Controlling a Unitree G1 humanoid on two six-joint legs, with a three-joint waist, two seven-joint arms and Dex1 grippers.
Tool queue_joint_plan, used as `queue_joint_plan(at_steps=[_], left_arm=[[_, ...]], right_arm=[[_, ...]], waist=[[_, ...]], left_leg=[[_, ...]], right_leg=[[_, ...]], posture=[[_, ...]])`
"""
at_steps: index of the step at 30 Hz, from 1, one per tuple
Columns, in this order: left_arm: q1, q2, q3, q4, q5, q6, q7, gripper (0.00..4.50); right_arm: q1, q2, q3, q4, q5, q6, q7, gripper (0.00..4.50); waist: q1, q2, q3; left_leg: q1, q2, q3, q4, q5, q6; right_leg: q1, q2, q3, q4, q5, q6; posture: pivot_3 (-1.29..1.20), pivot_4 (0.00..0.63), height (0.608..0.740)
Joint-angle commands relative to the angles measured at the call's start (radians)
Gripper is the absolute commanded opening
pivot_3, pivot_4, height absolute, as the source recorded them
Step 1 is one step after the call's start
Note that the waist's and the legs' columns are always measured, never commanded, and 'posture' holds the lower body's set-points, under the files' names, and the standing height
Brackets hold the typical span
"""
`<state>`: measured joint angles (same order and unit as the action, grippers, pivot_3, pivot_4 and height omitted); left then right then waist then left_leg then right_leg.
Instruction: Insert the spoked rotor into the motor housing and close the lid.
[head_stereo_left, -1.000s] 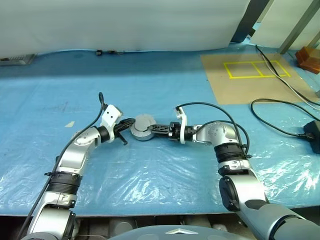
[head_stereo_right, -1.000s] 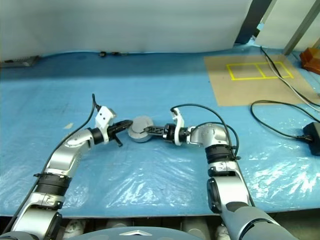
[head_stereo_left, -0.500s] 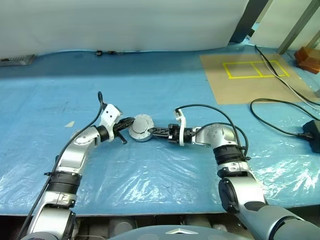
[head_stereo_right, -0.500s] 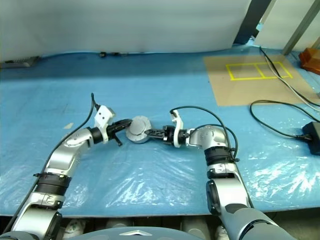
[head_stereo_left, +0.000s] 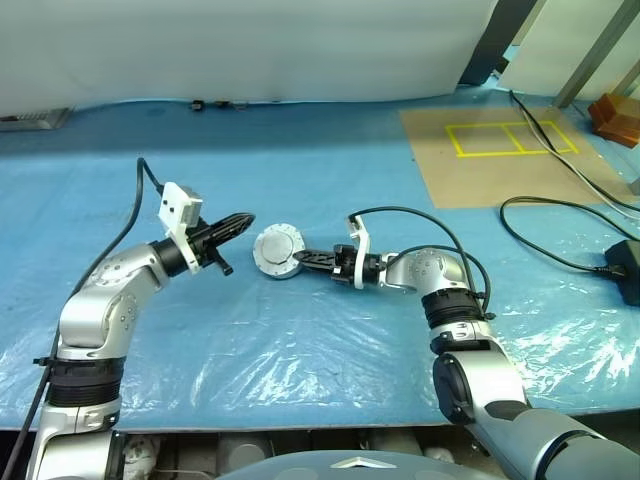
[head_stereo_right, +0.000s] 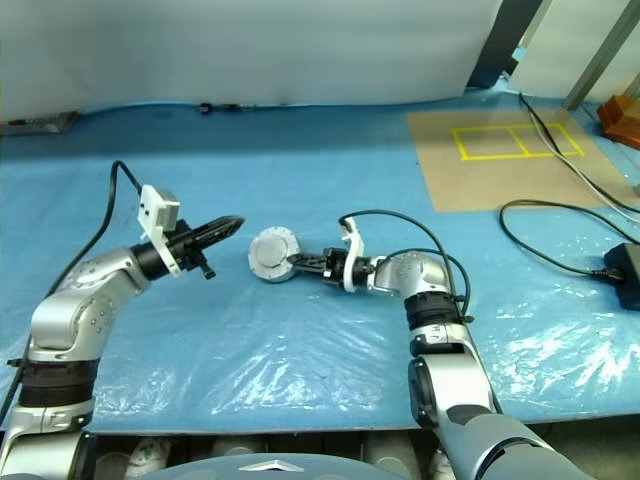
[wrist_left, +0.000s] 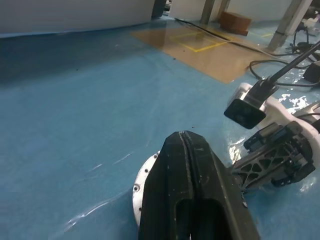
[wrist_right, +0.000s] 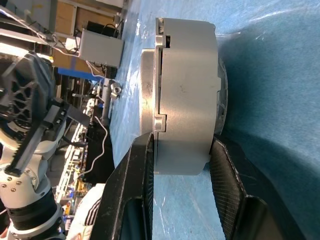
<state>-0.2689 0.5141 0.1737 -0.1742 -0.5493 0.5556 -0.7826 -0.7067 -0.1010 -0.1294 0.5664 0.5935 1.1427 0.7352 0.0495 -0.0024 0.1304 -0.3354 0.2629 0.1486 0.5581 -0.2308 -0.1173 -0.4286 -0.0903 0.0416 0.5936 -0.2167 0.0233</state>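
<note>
Grey motor housing (head_stereo_left: 277, 252), lid (wrist_right: 148, 95) already seated, is held above the blue sheet (head_stereo_left: 320, 350) clamped by the right gripper (head_stereo_left: 306, 261) to steady it, while the left gripper (head_stereo_left: 236, 224) hovers alongside, fingers together.

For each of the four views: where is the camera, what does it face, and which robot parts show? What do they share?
Left and right eye: on the head, looking down over the blue sheet; both arms, left claw shut, right claw gripping the housing.
Left wrist: along its shut fingers, over the housing toward the right claw.
Right wrist: along its fingers clamping the housing; left arm beyond.
Shared: the housing.
</note>
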Motion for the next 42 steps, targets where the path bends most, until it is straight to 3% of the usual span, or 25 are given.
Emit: queue_joint_plan(at_steps=[1,10,16,20,24,28,38,42], left_arm=[[-0.007,0.002,0.062,-0.003,-0.042,0.022,0.04,0.0],[-0.005,-0.008,0.121,0.02,-0.139,0.148,0.115,0.0],[0.048,-0.008,0.183,0.013,-0.274,0.255,0.108,0.0],[0.131,-0.025,0.217,0.006,-0.353,0.279,0.078,0.0],[0.136,-0.059,0.29,0.048,-0.451,0.299,0.108,0.0],[0.16,-0.096,0.326,0.054,-0.536,0.316,0.121,0.88],[0.192,-0.157,0.307,0.014,-0.636,0.315,0.149,4.31],[0.163,-0.17,0.27,-0.013,-0.624,0.283,0.136,4.45]], right_arm=[[-0.002,-0.004,0.001,0.026,-0.014,-0.012,-0.014,1.22],[-0.023,-0.003,-0.039,0.027,0.012,-0.001,-0.021,1.22],[-0.093,0.011,-0.198,0.066,0.135,0.078,-0.043,1.22],[-0.113,0.03,-0.257,-0.002,0.212,0.168,-0.051,1.22],[-0.113,0.052,-0.281,-0.096,0.274,0.233,-0.068,1.22],[-0.124,0.063,-0.3,-0.142,0.313,0.257,-0.091,1.22],[-0.152,0.062,-0.296,-0.184,0.36,0.29,-0.109,1.22],[-0.147,0.061,-0.279,-0.204,0.367,0.311,-0.103,1.22]], waist=[[0.0,0.0,0.0],[0.001,0.0,0.0],[0.002,-0.001,0.001],[0.003,-0.001,0.003],[0.008,-0.002,0.004],[0.018,-0.002,0.005],[0.03,-0.003,0.005],[0.03,-0.003,0.006]], left_leg=[[0.0,0.0,0.0,0.0,0.0,0.0],[0.0,0.0,0.0,0.003,0.0,0.0],[-0.001,0.0,0.0,0.004,0.0,0.0],[-0.012,0.0,-0.001,0.006,0.002,0.004],[-0.013,0.002,-0.002,0.006,0.002,0.004],[-0.013,0.002,-0.002,0.006,0.001,0.001],[-0.013,0.003,-0.002,0.009,0.0,0.0],[-0.013,0.003,-0.002,0.01,0.0,0.0]], right_leg=[[0.0,0.0,0.0,0.0,0.0,0.0],[0.0,0.0,0.0,0.004,0.0,0.0],[-0.003,0.0,0.0,0.006,0.0,0.0],[-0.014,0.001,0.001,0.01,0.002,0.003],[-0.014,0.002,-0.001,0.01,0.002,0.003],[-0.014,0.001,-0.001,0.01,0.001,0.002],[-0.014,0.001,-0.002,0.011,0.001,0.002],[-0.014,0.001,-0.002,0.011,0.002,0.003]], posture=[[0.0,0.15,0.74],[0.0,0.15,0.74],[0.0,0.15,0.74],[0.0,0.15,0.74],[0.0,0.15,0.74],[0.0,0.15,0.74],[0.0,0.15,0.74],[0.0,0.15,0.74]])
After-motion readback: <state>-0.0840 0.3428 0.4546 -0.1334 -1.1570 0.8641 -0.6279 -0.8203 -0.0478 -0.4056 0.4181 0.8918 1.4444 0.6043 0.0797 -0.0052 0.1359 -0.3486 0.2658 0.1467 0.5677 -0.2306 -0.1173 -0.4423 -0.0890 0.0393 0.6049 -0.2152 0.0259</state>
